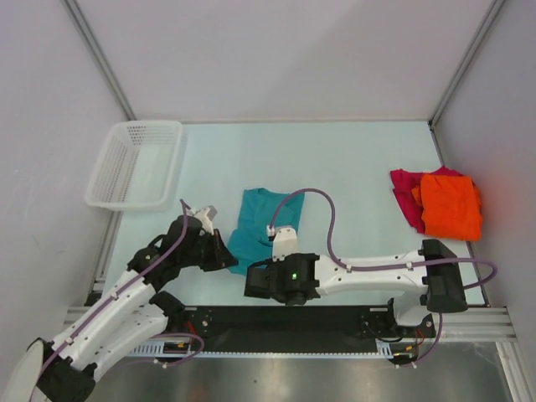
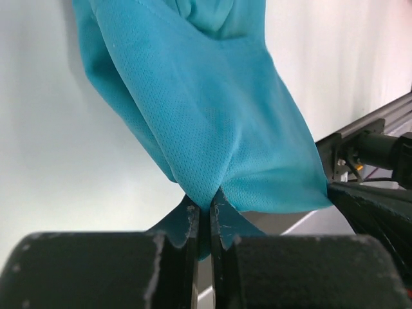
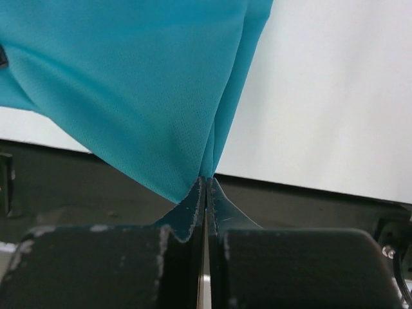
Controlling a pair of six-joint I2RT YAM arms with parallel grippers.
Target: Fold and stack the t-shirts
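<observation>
1. To fold this well, I judge I should move both arms together, holding the near hem taut and level while I carry it over the far half.
2. My left gripper (image 2: pixel 206 206) and right gripper (image 3: pixel 206 183) are each pinched tight on the teal shirt (image 1: pixel 260 218).
3. The teal shirt runs from both pinches onto the table (image 1: pixel 360 159) ahead of me. The orange shirt (image 1: pixel 450 205) lies well apart, to the right.
</observation>
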